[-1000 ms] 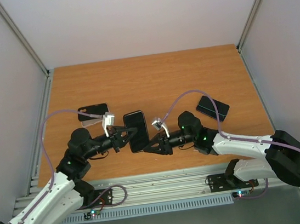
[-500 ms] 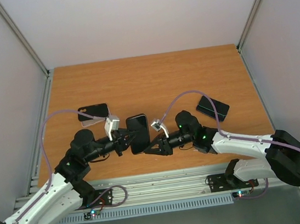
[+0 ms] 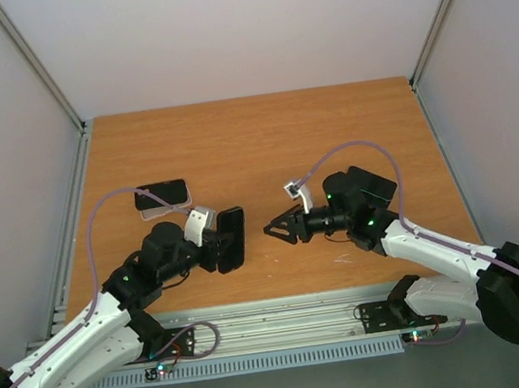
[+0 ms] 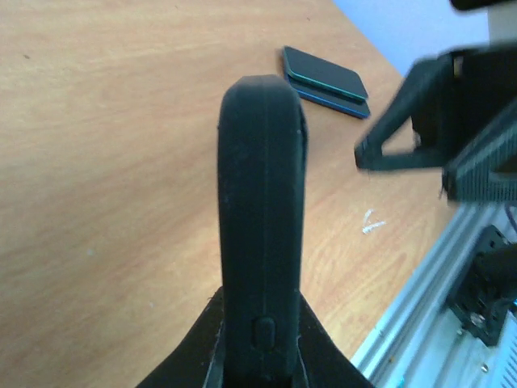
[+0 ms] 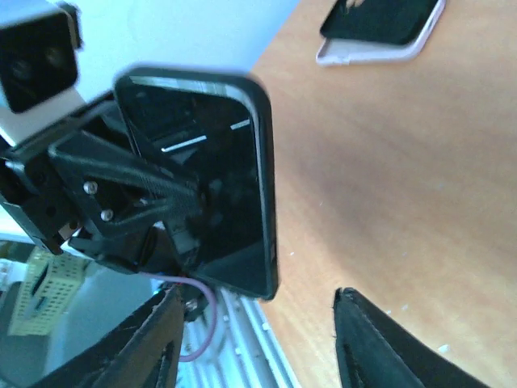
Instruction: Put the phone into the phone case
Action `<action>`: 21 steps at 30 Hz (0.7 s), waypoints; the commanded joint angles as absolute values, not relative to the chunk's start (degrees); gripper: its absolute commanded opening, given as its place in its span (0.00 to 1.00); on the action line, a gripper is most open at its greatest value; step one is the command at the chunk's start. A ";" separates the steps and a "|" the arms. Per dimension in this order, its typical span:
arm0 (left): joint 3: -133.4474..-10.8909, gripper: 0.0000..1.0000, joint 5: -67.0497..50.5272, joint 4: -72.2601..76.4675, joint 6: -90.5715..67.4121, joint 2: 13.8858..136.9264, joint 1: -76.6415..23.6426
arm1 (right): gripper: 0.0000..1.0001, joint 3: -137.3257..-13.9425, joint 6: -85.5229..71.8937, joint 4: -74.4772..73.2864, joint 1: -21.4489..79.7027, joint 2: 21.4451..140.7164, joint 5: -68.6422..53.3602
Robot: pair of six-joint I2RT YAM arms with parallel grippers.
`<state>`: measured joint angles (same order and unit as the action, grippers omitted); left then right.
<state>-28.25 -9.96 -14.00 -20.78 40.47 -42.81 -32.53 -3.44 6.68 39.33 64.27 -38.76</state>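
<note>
Currently: left tool [image 3: 218,245] clamped on phone [image 4: 262,202], which is held on edge above the surface [image 3: 263,146], screen facing the right tool [image 3: 274,229]. Right tool spread wide, empty, just beside the phone and not touching it. Far left on surface: dark slab with pale rim [image 3: 162,196]. Right side: stacked teal-edged slabs [image 4: 325,81].

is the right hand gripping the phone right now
No, the right hand is open and clear of the phone, which only the left hand clamps.
</note>
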 commanded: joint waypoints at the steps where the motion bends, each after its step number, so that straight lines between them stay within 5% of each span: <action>1: -29.00 0.01 -17.66 -8.14 -21.77 39.54 -42.94 | 0.56 -34.89 3.76 4.46 36.13 61.14 -45.21; 10: -28.70 0.00 -31.42 -1.88 -24.52 41.61 -42.96 | 0.61 -43.16 17.07 -6.03 35.06 63.60 -52.39; 21: -28.29 0.01 -36.10 2.79 -26.08 42.26 -43.01 | 0.46 -47.17 21.73 -9.93 34.99 66.81 -56.35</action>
